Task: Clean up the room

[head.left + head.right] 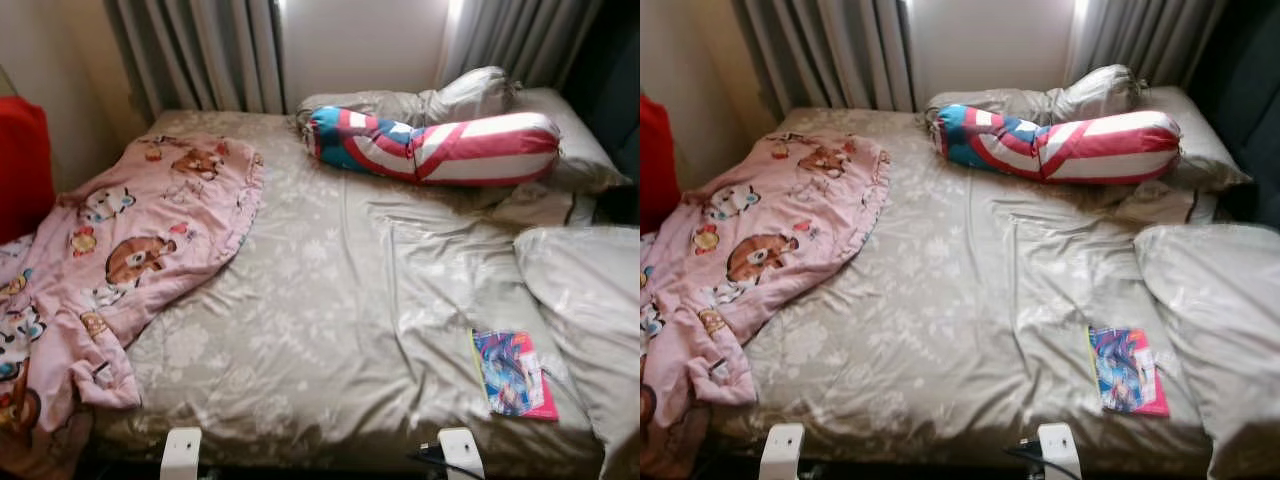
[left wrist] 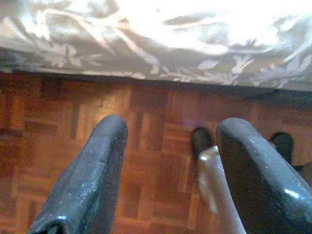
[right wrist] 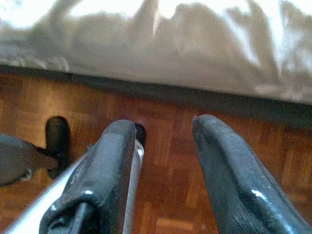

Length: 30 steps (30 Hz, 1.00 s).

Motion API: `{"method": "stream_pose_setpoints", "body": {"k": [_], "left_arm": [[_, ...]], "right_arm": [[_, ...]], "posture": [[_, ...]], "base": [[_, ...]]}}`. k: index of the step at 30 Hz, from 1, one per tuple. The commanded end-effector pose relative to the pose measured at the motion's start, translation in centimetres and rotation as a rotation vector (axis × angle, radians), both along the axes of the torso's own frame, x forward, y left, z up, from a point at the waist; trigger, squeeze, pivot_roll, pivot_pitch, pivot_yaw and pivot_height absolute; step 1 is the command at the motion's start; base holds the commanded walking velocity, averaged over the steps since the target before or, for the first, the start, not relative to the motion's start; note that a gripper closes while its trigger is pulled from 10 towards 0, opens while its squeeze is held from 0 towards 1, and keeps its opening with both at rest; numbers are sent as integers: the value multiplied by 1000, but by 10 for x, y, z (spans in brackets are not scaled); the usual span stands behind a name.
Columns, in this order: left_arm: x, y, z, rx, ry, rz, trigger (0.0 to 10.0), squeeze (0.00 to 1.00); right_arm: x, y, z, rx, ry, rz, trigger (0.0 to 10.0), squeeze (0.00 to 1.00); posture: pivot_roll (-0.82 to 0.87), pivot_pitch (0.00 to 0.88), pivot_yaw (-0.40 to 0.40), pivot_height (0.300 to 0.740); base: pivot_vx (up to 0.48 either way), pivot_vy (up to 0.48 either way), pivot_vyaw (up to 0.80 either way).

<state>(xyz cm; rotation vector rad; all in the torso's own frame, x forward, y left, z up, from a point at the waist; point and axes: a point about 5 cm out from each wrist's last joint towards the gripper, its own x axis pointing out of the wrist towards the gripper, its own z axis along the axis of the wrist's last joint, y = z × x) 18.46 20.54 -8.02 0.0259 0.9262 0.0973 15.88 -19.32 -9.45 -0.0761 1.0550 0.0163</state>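
- Left eye view: the bed [image 1: 340, 300] stands untidy. A pink cartoon blanket [image 1: 120, 250] lies crumpled over the robot's left side of it, its lower end drooping off the near corner. A striped bolster [image 1: 440, 145] lies across the head of the bed, against rumpled grey pillows [image 1: 470, 95].
- Left eye view: a colourful book [image 1: 512, 372] lies flat on the sheet near the foot, on the robot's right, just beside a large grey pillow [image 1: 585, 300]. Judgement: tidying looks barely begun; blanket, book and pillows all await attention.
- Right eye view: same scene. Grey curtains [image 1: 830, 50] hang behind the head of the bed; a red object [image 1: 655, 160] sits at the far left edge, its nature unclear. Two white brackets [image 1: 782, 450] show at the bottom edge, belonging to the robot as far as I can judge.
- Left wrist view: the left tool [image 2: 165, 170] hangs low over the parquet floor [image 2: 146, 117], by the draped edge of the sheet; its fingers are spread apart and grasp nothing.
- Right wrist view: the right tool [image 3: 163, 170] hangs likewise over the floor near the bed edge, released and empty.
- Obstructions: judged from these views, the book is the nearest item to the right tool; the big pillow crowds it on one side.
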Motion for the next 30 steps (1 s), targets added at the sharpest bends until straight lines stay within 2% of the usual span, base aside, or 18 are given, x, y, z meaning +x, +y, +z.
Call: {"method": "stream_pose_setpoints", "body": {"k": [1,21,28,30], "left_arm": [[-4,6,-1,12,21,12,10000,0],[-7,5,-3,9,31,14,10000,0],[-7,8,-3,13,33,15,10000,0],[-8,8,-3,14,33,15,10000,0]], "right_arm": [[6,5,2,12,-21,7,10000,0],[7,7,2,3,-25,38,10000,0],[8,7,3,9,-34,38,10000,0],[8,8,3,14,-32,34,10000,0]], "posture": [[-98,24,0,740],[-98,22,0,740],[-97,22,1,740],[-97,21,1,740]], "base": [[0,337,0],[0,334,0],[0,337,619],[0,341,0]]}}
